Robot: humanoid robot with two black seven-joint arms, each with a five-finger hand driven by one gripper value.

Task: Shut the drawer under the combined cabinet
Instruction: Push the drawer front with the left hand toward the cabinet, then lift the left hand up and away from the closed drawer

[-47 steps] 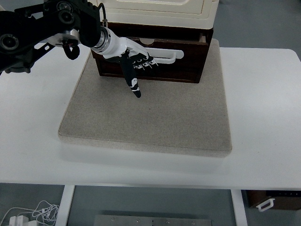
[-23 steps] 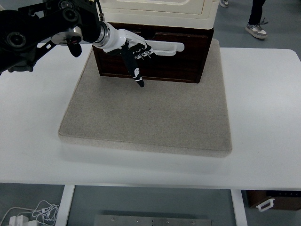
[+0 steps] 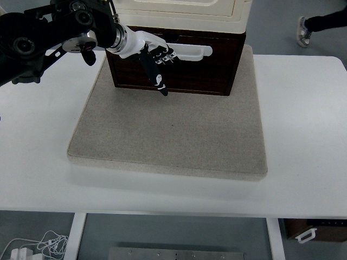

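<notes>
Top view: the left hand [image 3: 153,58] is pressing against the front of the dark wooden drawer [image 3: 174,67] under the cream cabinet [image 3: 181,12].

The drawer is sitting at the far end of the grey mat [image 3: 169,130], directly beneath the cabinet, and its front is looking nearly flush with the carcass, so the closing push is judged to be at or near its end. The hand is lying across the drawer's white handle [image 3: 190,52], at its left part; the fingers are held together and lightly curled against the front, gripping nothing, with one dark digit pointing down toward the mat. The forearm is reaching in from the left of the drawer. Next, a short final push straight into the drawer, then withdrawing clear of the handle.
</notes>
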